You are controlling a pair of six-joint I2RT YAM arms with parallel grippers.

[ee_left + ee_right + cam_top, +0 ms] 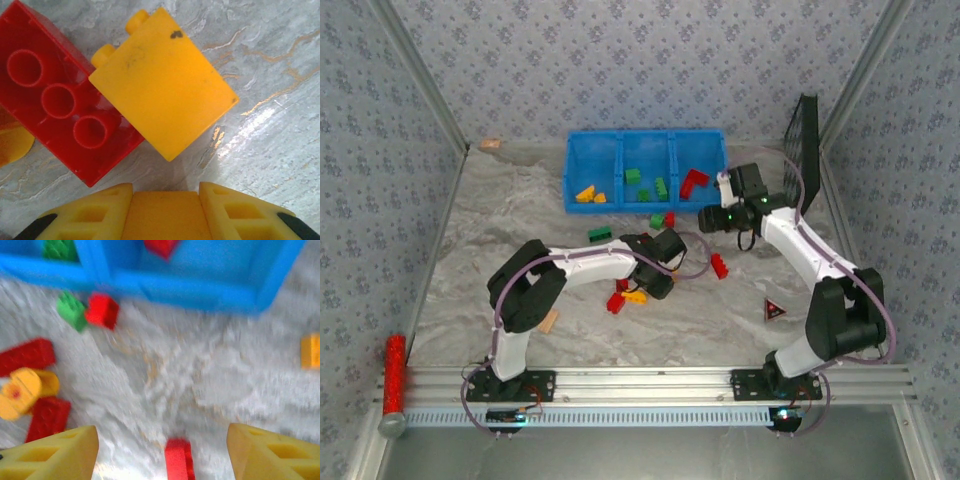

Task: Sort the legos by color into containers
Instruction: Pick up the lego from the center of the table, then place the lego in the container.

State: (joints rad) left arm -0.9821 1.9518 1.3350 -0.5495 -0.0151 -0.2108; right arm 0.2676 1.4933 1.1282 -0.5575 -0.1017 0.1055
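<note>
The left gripper is low over the loose pile near the middle of the table. An orange-yellow piece, most likely a lego, fills the gap between its fingers and meets both. Just beyond the fingertips a yellow brick lies on its side with its two studs pointing to the far left. It leans on an upturned red brick that shows three round tubes, its long axis running from far left to near right in the left wrist view.

The right gripper hovers just near of the blue bin, at its right end. Its jaws are wide apart, holding and touching nothing. Below it a small red lego lies on the table with its long axis running near to far in the blurred wrist view. A green lego and a red one touch side by side just in front of the bin wall.

The bin stands at the far side, its long axis left to right. Its left compartment holds yellow legos, the middle holds green legos, and the right holds red legos. A green brick lies alone, near of the bin.

The tabletop is grey marble-patterned with pale gold veins. It is walled by blue-grey flowered panels in metal framing. A black grid panel leans at the far right. A tan wooden block lies by the left arm. A red glittery cylinder stands at the near left corner.
</note>
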